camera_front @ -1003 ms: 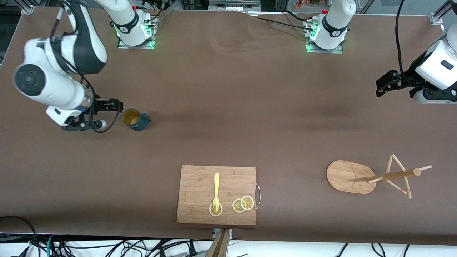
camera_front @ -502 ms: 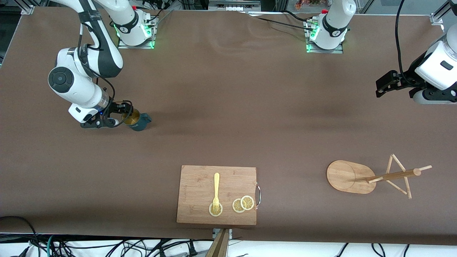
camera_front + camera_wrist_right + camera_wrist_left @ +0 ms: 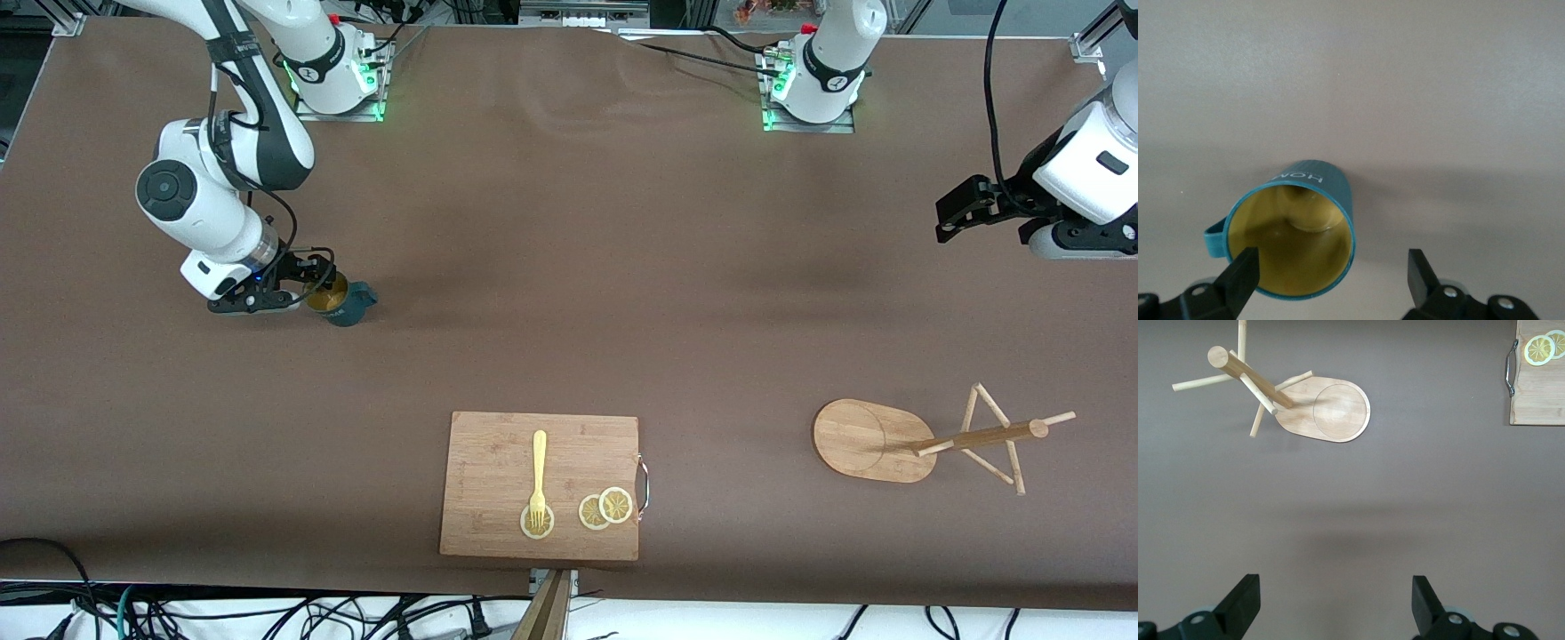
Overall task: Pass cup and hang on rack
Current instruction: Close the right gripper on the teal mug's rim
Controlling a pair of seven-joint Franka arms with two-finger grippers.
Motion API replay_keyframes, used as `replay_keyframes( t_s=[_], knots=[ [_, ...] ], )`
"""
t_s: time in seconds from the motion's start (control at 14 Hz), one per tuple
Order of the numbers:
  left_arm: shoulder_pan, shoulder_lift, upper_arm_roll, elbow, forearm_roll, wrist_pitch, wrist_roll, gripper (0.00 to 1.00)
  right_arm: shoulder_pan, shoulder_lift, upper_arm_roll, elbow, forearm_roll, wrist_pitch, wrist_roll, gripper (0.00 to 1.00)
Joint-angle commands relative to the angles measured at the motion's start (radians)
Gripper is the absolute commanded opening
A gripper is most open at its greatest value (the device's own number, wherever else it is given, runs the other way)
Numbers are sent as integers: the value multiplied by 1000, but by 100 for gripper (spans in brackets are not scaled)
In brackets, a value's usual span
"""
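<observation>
Right jaws [image 3: 1328, 277] spread over cup [image 3: 1295, 233] — upright, mouth up.

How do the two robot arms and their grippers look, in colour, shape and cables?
Both arms are glossy white with rounded segments and dark grey or black joint sections. Black cables run along them. Each base sits on a metal plate lit by green lights, with a small red part on top. The right gripper and the left gripper are black, each with two flat fingers showing blunt angled tips.
</observation>
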Motion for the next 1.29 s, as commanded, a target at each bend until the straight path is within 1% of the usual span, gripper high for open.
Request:
replay_keyframes(
  t_s=[0.0, 0.07, 0.14, 0.29, 0.36, 0.64, 0.79, 0.93, 1.07, 1.22],
  knots=[
    [1, 6, 0, 22, 10, -16, 7, 100, -9, -3, -1, -33, -12, 52, 0, 62],
    [1, 6, 0, 22, 10, -16, 7, 100, -9, 0, -4, -39, -12, 72, -3, 37],
    [1, 6, 0, 22, 10, -17, 7, 100, -9, 13, -6, -39, -12, 88, -3, 23],
    [1, 6, 0, 22, 10, -17, 7, 100, -9, 27, -6, -39, -12, 111, -3, 5],
    [1, 6, 0, 22, 10, -17, 7, 100, -9, 27, -6, -39, -12, 111, -4, 0],
    [1, 6, 0, 22, 10, -17, 7, 100, -9, 19, -6, -33, -12, 105, -15, 0],
    [1, 6, 0, 22, 10, -17, 7, 100, -9, -1, -6, -26, -12, 86, -17, 0],
    [1, 6, 0, 22, 10, -17, 7, 100, -5, -22, 2, 15, -12, -4, -6, 0],
    [1, 6, 0, 22, 10, -17, 7, 100, 4, -26, 16, 97, -9, -125, -3, 0],
    [1, 6, 0, 22, 10, -17, 7, 100, 7, -13, 72, 232, -3, -281, 46, 0]
  ],
)
